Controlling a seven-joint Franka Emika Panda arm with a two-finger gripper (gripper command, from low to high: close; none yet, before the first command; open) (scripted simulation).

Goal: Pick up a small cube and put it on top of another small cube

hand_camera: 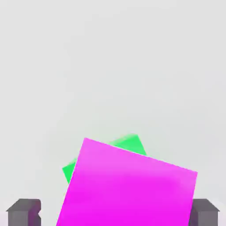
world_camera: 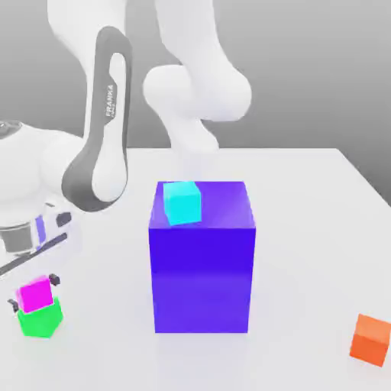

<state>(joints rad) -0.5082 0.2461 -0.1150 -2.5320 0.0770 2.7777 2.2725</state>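
The gripper [world_camera: 32, 292] is straddling the magenta small cube [world_camera: 36, 294] with fingers [hand_camera: 24, 212] spread apart (gaps showing either side), the cube sitting directly below it atop the green cube [world_camera: 40, 320], at the table's [world_camera: 305, 229] near left.

A: any room near the magenta cube [world_camera: 35, 294]?
B: tight, the jaws flank it. Big blue block [world_camera: 202, 267] walls the exterior view's centre; open surface [world_camera: 305, 229] runs to the orange cube [world_camera: 371, 339].
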